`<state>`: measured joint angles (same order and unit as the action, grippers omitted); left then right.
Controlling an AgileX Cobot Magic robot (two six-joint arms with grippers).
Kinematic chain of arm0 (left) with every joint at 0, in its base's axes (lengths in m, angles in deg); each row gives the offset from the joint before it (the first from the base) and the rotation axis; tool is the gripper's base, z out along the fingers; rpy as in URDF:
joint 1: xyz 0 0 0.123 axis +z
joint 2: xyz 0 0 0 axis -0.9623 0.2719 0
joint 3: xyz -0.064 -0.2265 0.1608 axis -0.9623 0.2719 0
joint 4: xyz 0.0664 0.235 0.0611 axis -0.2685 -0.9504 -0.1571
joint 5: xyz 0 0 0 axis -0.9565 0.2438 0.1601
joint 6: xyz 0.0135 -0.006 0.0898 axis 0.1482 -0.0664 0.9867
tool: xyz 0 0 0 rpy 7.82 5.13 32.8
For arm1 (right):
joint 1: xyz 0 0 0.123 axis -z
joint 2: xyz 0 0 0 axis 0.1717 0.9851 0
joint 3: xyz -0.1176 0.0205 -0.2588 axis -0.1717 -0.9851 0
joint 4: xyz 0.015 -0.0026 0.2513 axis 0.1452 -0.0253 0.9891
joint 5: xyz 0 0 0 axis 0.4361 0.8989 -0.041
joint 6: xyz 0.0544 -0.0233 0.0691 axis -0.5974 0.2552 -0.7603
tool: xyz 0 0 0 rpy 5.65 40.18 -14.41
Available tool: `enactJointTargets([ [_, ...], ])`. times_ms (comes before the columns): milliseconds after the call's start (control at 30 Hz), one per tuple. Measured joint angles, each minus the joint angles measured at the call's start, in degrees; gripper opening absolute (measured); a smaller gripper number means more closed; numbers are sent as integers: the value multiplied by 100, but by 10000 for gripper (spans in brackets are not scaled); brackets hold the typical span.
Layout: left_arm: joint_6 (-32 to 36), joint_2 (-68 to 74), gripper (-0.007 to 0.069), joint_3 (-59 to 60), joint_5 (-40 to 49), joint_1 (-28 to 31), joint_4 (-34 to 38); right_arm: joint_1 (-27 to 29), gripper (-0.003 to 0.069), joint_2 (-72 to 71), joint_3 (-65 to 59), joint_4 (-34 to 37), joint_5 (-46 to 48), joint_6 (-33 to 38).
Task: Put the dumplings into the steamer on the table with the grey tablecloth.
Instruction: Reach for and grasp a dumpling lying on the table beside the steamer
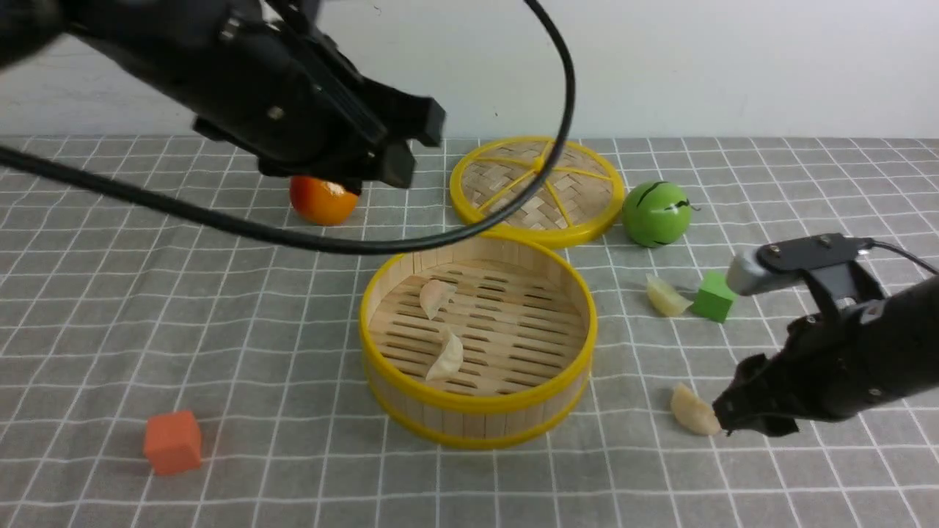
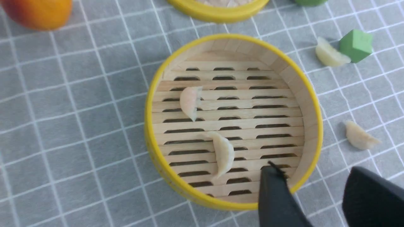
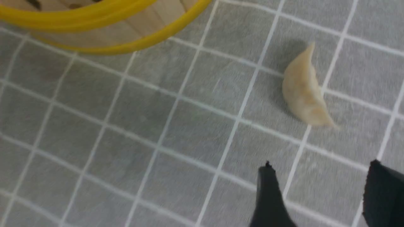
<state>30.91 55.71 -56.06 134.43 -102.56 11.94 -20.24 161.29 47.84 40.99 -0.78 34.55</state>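
Grey cloth with a thin white grid covers the surface [image 1: 279, 411], and in the front view the steamer [image 1: 484, 400] stands on it well in from the far edge, with two dumplings [image 1: 447, 356] on its slats; another dumpling [image 1: 695, 411] lies on the cloth to the steamer's right, just beside the right hand [image 1: 755, 423], while the fourth [image 1: 666, 296] lies nearer the far edge, against or very close to the green cube [image 1: 714, 297]. Reaching for that one could catch the cube too or push the piece away, because they sit so tight together; the left hand [image 1: 414, 150] is up over the far part of the surface, and its drooping cable [image 1: 352, 246] might snag the lid [image 1: 587, 194] or the steamer's rim if the arm came down low. In the left wrist view that hand's fingers stand apart with nothing between them; a careless pass could knock the steamer's wall and shift the two pieces inside. In the right wrist view the right hand is spread wide and holds nothing, its fingers short of the dumpling; a pinch on the curved, tapering side might squirt it out, and too low a lift could clip the rim. No brand, label or writing can be read in any view
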Motion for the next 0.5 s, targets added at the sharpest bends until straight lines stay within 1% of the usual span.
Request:
enactJointTargets([
  [33, 0, -172, 233, 84, 19, 0, -42, 0, 422, 161, 73, 0, -62, 59],
  [100, 12, -730, 158, 476, 106, 0, -188, 0, 430, 702, 328, 6, -262, 224],
  [200, 12, -1482, 71, 1299, 159, 0, -446, 0, 418, 1240, 620, 25, -358, 293],
  [233, 2, -1840, 43, 1663, 167, 0, -609, 0, 394, 1481, 756, 25, -400, 358],
  [300, -40, -2091, 20, 2032, 185, 0, -751, 0, 362, 1630, 836, 35, -407, 424],
  [367, -254, -2720, -11, 2826, 289, 0, -1210, 0, 255, 1824, 1026, 25, -358, 626],
  [400, -413, -2960, -14, 3121, 356, 0, -1412, 0, 203, 1854, 1110, 18, -221, 733],
  [433, -535, -3152, -14, 3294, 401, 0, -1574, 0, 183, 1862, 1187, 18, -78, 793],
  [500, -1143, -3680, -14, 3985, 591, 0, -2017, -1, 190, 1842, 1436, 26, 545, 950],
])
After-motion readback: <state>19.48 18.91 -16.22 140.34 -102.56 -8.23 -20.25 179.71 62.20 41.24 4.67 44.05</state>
